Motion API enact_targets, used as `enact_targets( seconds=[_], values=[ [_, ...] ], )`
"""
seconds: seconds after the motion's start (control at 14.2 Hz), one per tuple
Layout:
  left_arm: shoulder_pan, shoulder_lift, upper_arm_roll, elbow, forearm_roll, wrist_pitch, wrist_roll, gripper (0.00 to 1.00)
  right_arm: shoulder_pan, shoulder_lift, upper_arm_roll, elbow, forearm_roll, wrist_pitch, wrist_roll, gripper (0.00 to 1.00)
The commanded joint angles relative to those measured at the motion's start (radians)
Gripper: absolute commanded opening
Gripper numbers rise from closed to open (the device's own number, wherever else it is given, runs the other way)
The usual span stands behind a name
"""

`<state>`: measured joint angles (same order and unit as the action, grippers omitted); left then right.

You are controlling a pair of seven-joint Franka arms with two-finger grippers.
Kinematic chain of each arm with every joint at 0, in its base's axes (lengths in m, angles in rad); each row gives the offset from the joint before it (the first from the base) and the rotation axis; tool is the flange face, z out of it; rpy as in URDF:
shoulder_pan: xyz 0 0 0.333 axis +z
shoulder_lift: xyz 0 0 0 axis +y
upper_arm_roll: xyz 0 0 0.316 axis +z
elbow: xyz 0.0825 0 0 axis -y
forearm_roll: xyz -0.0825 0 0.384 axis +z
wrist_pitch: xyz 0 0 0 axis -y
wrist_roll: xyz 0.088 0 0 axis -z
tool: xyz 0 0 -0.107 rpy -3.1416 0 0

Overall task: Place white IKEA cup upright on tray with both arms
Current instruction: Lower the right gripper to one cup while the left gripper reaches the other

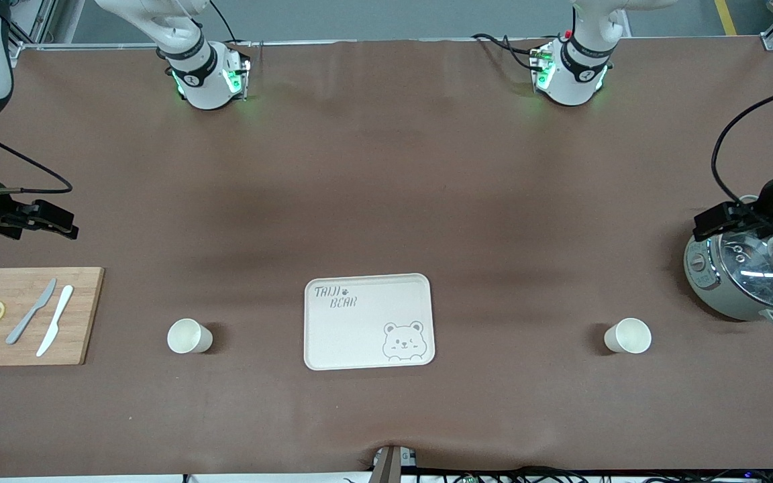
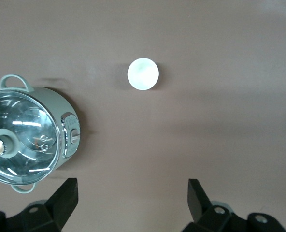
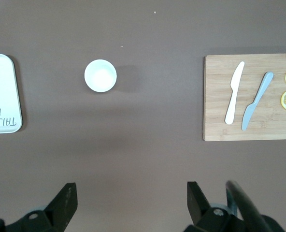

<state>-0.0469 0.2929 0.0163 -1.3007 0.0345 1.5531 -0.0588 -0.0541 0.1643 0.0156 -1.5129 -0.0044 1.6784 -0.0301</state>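
The cream-white tray point(image 1: 368, 322) with "TAIJI BEAR" and a bear face lies mid-table, nearer the front camera; its edge shows in the right wrist view point(image 3: 3, 94). One white cup point(image 1: 189, 335) stands upright beside the tray toward the right arm's end, also in the right wrist view point(image 3: 100, 75). A second white cup point(image 1: 628, 335) stands toward the left arm's end, also in the left wrist view point(image 2: 143, 74). My right gripper point(image 1: 47, 223) point(image 3: 132, 188) is open and empty above the table near the cutting board. My left gripper point(image 1: 718, 221) point(image 2: 132, 186) is open and empty beside the pot.
A wooden cutting board point(image 1: 24, 315) with two knives and two lemon slices lies at the right arm's end. A grey-green pot with a glass lid point(image 1: 745, 275) point(image 2: 29, 140) stands at the left arm's end.
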Motion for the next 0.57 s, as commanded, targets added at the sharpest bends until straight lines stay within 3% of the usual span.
enact_targets(
  seconds=[0.0, 0.49],
  values=[
    [0.013, 0.052, 0.002, 0.006, -0.008, 0.041, 0.013, 1.00, 0.007, 0.062, 0.003, 0.046, -0.016, 0.006, 0.006, 1.00],
    [0.050, 0.184, 0.002, 0.006, -0.002, 0.244, 0.024, 1.00, 0.007, 0.230, 0.003, 0.066, 0.012, 0.207, 0.001, 1.00]
  ],
)
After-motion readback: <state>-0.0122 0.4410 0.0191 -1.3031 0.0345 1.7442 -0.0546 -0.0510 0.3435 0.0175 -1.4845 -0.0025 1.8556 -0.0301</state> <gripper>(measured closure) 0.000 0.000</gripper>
